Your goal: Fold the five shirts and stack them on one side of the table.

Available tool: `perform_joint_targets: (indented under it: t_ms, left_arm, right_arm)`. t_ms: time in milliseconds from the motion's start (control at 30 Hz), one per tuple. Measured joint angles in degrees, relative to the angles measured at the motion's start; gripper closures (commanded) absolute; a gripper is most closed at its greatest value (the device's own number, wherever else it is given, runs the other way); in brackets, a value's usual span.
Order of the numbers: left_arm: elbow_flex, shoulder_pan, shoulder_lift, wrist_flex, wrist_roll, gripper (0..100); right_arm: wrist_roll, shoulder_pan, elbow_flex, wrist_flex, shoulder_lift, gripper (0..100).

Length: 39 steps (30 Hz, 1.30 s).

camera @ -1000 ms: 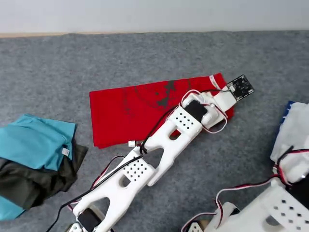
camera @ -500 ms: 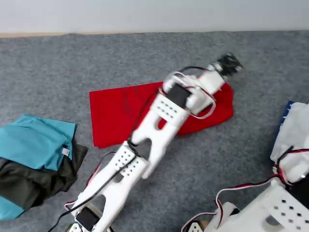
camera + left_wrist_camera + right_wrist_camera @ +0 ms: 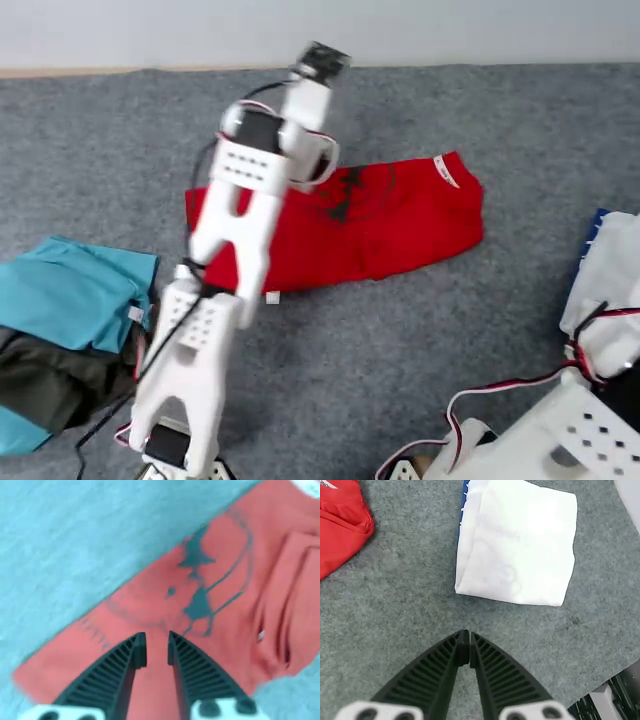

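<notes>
High view: grey felt table, pale wall; left hand apart, right hand together.

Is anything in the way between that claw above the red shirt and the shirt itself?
Nothing visible. The left gripper hangs directly over the red shirt, jaws slightly apart, with only bare cloth beneath it.

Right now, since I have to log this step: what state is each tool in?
Left tool: slightly open, holding nothing, over the red shirt.
Right tool: shut, empty, near the white shirt.
</notes>
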Motion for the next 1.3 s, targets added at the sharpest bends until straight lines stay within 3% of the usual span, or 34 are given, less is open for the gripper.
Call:
perform_joint_targets:
  t_ms: [167,300,600,733,1300]
  left_arm:
    - [20.66,-6.77,-14.59,0.0,0.18,91]
    - [31.38,-13.98,-19.52,0.0,-0.35,81]
    - [37.89,-24.88,-16.35,-0.09,-3.25,71]
    - [37.89,-24.79,-11.43,-0.09,-5.89,71]
    - [37.27,-22.07,-0.79,-4.57,-3.43,73]
  right_arm:
    - [2.2,0.0,0.0,0.0,0.0,99.0]
    - [2.64,0.0,0.0,0.0,0.0,99.0]
    - [2.64,0.0,0.26,0.0,0.0,99.0]
    - [2.64,0.0,3.25,-0.35,-0.09,99.0]
    - [2.64,0.0,3.87,-0.44,-0.09,99.0]
